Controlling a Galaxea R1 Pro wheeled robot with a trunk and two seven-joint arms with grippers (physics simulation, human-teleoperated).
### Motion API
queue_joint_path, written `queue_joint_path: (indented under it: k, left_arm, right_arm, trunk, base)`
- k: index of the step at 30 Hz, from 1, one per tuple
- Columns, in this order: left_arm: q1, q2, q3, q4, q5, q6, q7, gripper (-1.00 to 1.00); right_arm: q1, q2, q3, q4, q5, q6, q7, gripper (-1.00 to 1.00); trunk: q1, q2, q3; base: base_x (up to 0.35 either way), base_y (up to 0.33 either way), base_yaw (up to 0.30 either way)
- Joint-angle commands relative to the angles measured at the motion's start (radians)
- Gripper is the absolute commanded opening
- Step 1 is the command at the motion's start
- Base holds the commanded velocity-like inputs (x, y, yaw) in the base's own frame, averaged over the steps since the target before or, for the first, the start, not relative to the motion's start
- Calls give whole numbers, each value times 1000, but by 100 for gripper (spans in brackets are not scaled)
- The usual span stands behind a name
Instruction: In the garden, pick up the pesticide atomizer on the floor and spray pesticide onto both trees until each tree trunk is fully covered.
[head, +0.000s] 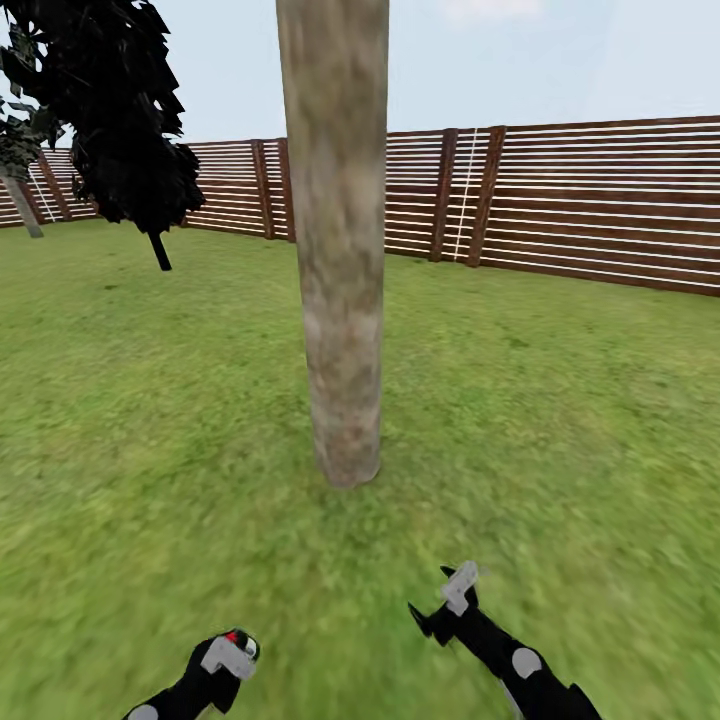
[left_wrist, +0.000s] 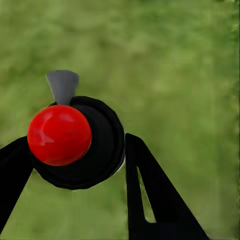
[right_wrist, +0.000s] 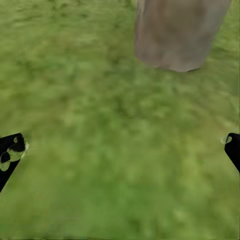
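Left gripper (left_wrist: 80, 150) fingers pinch pesticide atomizer (head: 232, 655), low over lawn (head: 560, 400). Right gripper (right_wrist: 120, 150) fingers spread, empty. Tree trunk (head: 340, 300) ahead, apart. Risk: nozzle aim unclear, spray could miss trunk.

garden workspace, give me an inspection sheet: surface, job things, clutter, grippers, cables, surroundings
surface: green lawn on all sides; no paving seen.
job's things: one thick pale mottled tree trunk stands straight ahead, bark bare of spray specks. pesticide atomizer is in the left gripper: dark body with a red cap and a grey tab, seen from above.
clutter: nothing seen.
grippers: left gripper shut on the pesticide atomizer, low at the left. right gripper open and empty, fingers spread wide over the grass, pointing toward the trunk base.
cables: nothing seen.
surroundings: brown slat fence along the back, a dark-leaved thin-stemmed tree at far left, pale sky above.
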Motion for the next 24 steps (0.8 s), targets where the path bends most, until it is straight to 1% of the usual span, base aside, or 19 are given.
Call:
queue_joint_path:
  k: [1, 2, 3, 4, 5, 6, 7, 8, 10, 11, 12, 13, 14, 15, 17, 19, 20, 21, 24]
  left_arm:
    - [-20, 3, 7, 0, -22, 33, -91, -100]
    - [-38, 4, 7, 0, -40, 57, -173, -100]
    - [-69, 10, 6, 0, -78, 73, -287, -100]
    - [-90, 14, 6, 0, -119, 79, -360, -100]
    - [-109, 15, 7, 0, -171, 88, -425, -100]
    - [-129, 16, 8, 0, -237, 114, -481, -100]
    - [-135, 16, 9, 0, -258, 138, -495, -100]
    - [-148, 13, 7, -2, -290, 185, -510, -100]
    - [-156, 6, 6, -2, -330, 193, -512, -100]
    - [-163, 1, 6, -3, -367, 207, -512, -100]
    - [-171, -6, 6, -42, -425, 264, -515, -100]
    - [-172, -7, 6, -61, -434, 281, -531, -100]
    - [-173, -7, 6, -74, -439, 290, -554, -100]
    - [-174, -8, 6, -84, -442, 296, -573, -100]
    - [-174, -9, 6, -100, -444, 299, -584, -100]
    - [-174, -10, 6, -126, -452, 300, -590, -100]
    - [-175, -11, 6, -138, -459, 300, -592, -100]
    - [-175, -18, 6, -148, -466, 300, -603, -100]
    - [-175, -32, 6, -156, -470, 300, -615, -100]
  right_arm:
    - [-4, 1, 0, -5, 25, 6, 67, 100]
    - [-7, 2, 1, -6, 47, 9, 117, 100]
    - [-9, 14, 2, -7, 77, 12, 156, 100]
    - [-10, 22, 2, -7, 99, 13, 169, 100]
    - [-10, 26, 3, -7, 124, 15, 176, 100]
    - [-12, 31, 3, -8, 157, 15, 182, 100]
    - [-14, 39, 3, -9, 172, 16, 183, 100]
    - [-38, 50, 3, -8, 218, 17, 242, 100]
    - [-48, 51, 3, -9, 243, 17, 325, 100]
    - [-56, 54, 3, -9, 251, 17, 352, 100]
    - [-77, 65, 3, -7, 257, 17, 376, 100]
    - [-82, 68, 7, -7, 257, 16, 394, -100]
    - [-92, 69, 22, -7, 258, 17, 413, -100]
    - [-105, 70, 49, -7, 258, 17, 427, -100]
    - [-120, 70, 88, -8, 259, 26, 434, -100]
    - [-137, 70, 118, -9, 258, 80, 438, -100]
    - [-143, 71, 124, -9, 258, 99, 446, -100]
    - [-149, 72, 128, -10, 258, 113, 466, -100]
    - [-163, 72, 130, -19, 257, 123, 489, -100]
  trunk:
    - [0, 0, 0]
    - [0, 0, 0]
    - [0, 0, 0]
    - [0, 0, 0]
    - [0, 0, 0]
    - [0, 0, 0]
    - [0, 0, 0]
    - [0, 0, 0]
    - [0, 0, 0]
    - [0, 0, 0]
    - [0, 0, 0]
    - [0, 0, 0]
    - [0, 0, 0]
    - [0, 0, 0]
    - [0, 0, 0]
    - [0, 0, 0]
    - [0, 0, 0]
    - [0, 0, 0]
    - [0, 0, 0]
  base:
    - [0, 0, 0]
    - [0, 0, 0]
    - [0, 0, 0]
    - [0, 0, 0]
    - [0, 0, 0]
    - [0, 0, 0]
    - [0, 0, 0]
    - [0, 0, 0]
    - [0, 0, 0]
    - [0, 0, 0]
    - [0, 0, 0]
    - [0, 0, 0]
    - [0, 0, 0]
    - [0, 0, 0]
    - [0, 0, 0]
    - [0, 0, 0]
    - [0, 0, 0]
    - [0, 0, 0]
    - [0, 0, 0]
